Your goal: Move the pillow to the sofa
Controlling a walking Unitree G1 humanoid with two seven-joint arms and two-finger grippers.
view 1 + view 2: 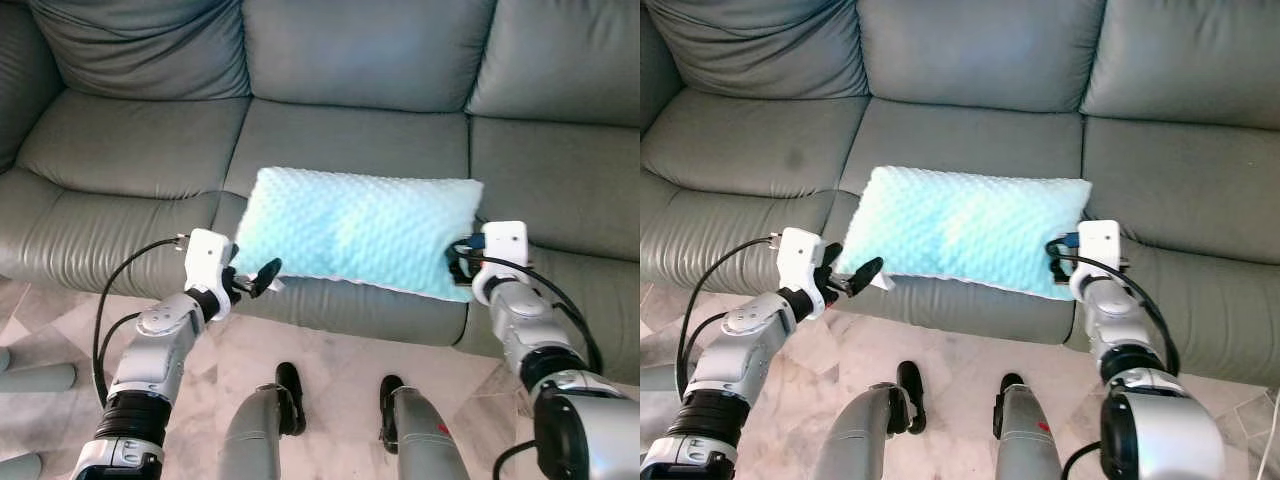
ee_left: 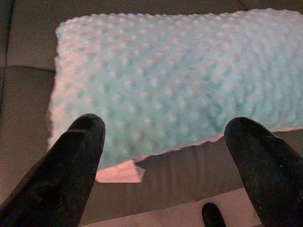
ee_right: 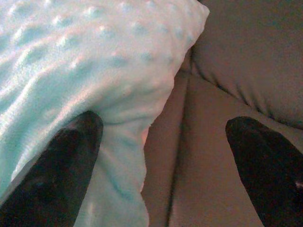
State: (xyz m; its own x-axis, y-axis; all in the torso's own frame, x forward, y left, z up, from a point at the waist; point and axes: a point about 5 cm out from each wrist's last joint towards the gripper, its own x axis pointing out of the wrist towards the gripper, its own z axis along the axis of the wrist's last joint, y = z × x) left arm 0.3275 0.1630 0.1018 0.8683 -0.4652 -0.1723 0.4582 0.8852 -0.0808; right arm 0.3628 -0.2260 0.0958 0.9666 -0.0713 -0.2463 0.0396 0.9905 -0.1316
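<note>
Pale aqua dotted pillow (image 1: 358,232): lies flat on middle seat of grey leather sofa (image 1: 120,150), near edge overhanging seat front. Looks just set down, hence arms either side. Left gripper (image 1: 262,279): jaws open, just off near-left corner. Right gripper (image 1: 458,262): jaws open at right end, one finger against fabric. No containers.

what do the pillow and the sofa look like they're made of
The pillow looks like soft plush fabric in pale aqua, its surface covered in raised dots. The sofa looks like grey-green leather or faux leather: smooth, slight sheen, creased at seams.
</note>
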